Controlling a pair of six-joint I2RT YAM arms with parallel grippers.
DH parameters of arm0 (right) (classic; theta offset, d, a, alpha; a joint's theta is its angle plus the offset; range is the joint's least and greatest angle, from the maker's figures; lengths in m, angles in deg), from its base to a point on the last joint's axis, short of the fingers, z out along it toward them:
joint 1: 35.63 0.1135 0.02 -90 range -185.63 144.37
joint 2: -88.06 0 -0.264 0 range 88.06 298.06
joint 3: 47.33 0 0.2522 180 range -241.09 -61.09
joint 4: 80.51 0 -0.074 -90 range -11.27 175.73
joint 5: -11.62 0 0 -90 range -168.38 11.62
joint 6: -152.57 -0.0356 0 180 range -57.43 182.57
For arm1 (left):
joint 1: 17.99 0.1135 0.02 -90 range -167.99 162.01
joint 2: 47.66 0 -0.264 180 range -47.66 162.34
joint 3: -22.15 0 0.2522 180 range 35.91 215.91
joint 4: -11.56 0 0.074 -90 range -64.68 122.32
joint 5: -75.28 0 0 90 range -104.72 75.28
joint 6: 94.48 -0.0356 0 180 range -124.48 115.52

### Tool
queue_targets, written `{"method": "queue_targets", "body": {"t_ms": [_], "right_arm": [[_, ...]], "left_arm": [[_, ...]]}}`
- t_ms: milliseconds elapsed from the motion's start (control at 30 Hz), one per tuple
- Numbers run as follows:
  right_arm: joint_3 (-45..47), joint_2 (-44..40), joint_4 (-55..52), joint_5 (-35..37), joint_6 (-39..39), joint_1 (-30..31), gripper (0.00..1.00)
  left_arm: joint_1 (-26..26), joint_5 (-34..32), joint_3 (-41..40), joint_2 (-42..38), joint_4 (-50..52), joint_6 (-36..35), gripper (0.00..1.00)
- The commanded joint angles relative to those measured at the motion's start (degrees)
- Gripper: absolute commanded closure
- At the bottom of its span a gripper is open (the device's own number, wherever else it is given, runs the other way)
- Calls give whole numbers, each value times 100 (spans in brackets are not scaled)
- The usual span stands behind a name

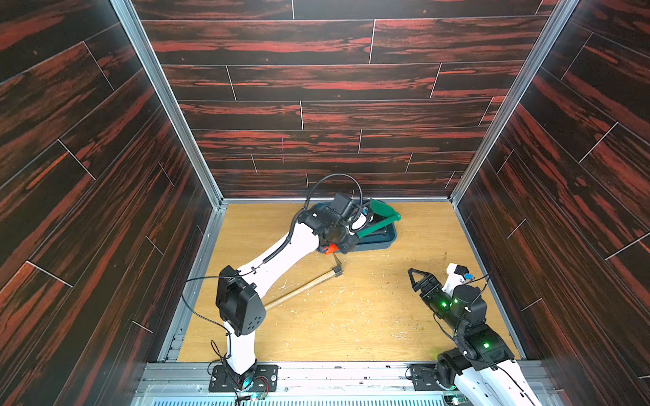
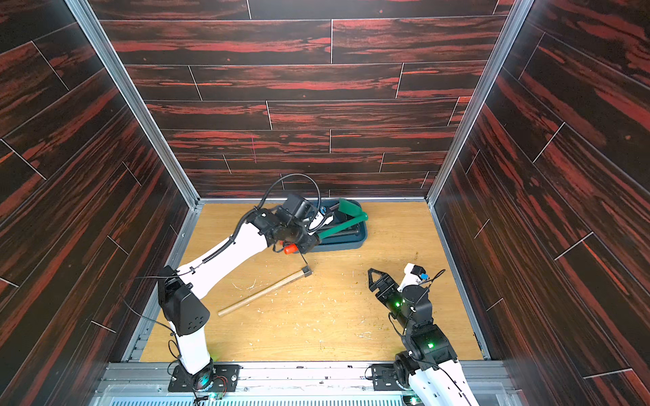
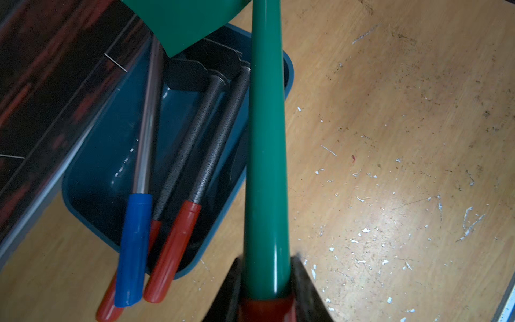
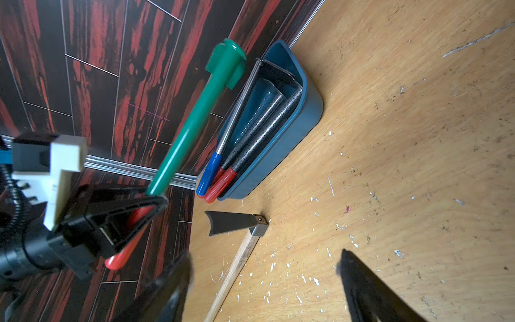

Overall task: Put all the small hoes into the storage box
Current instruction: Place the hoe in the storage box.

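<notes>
At rear left of centre, left gripper (image 3: 267, 280) is clenching the small hoe (image 1: 381, 221) by its handle, holding it tilted over the storage box (image 1: 378, 245). Placing is under way; lowering and release are likely coming next. At right, right gripper (image 1: 415, 276) is idling, jaws spread, empty.

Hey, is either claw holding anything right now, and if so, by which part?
The left claw grips the green hoe where its green shaft meets the red grip. The right claw is open and holds nothing.
</notes>
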Motion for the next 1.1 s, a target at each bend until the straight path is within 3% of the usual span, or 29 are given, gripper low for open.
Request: {"method": "queue_targets", "body": {"t_ms": [0,1067], "right_arm": [[7,-20,-56,24,123,1,14],[-80,175,-258,-60,564,-84,9]], "left_arm": [[76,351,384,-140,-222,-414,100],[573,586,1346,1139,81,-1232,100]]}}
